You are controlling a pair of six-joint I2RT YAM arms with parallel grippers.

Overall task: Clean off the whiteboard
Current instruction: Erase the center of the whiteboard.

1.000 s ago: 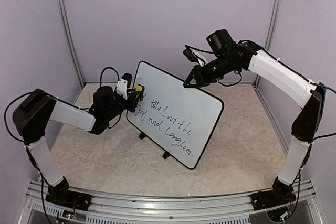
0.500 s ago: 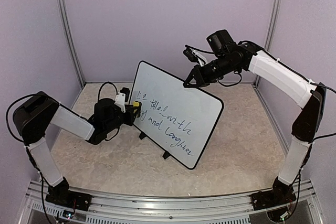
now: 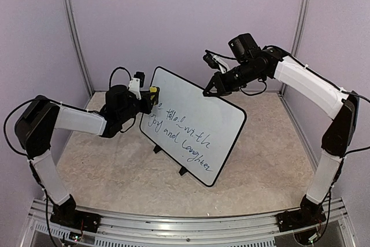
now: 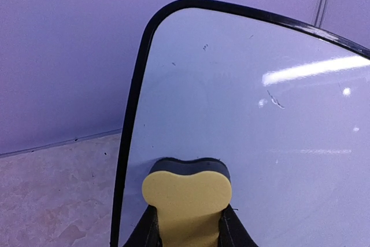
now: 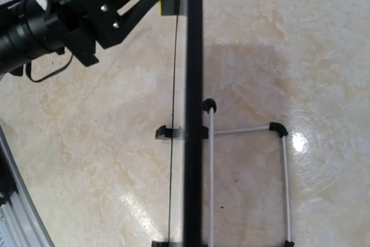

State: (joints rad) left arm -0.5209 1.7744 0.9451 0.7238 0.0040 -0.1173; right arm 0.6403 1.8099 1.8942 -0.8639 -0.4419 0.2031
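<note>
At the middle of the desk (image 3: 104,166), the whiteboard (image 3: 199,121) stands tilted on black feet (image 3: 157,150), with dark handwriting (image 3: 180,136) across it. Left tool (image 3: 149,98): clamped on a yellow eraser (image 4: 187,192), pressed against the board's upper-left corner. Right tool (image 3: 208,91): jaws together at the top edge; any grip there is not discernible.

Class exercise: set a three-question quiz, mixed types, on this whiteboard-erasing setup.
1. True or false: the whiteboard is already wiped clean.
2. The left gripper holds: a) a marker, b) a yellow eraser, c) nothing.
3. Fill in: the right gripper sits at the board's ___ edge.
Key: 1 false, the writing is on it; 2 b; 3 top.
</note>
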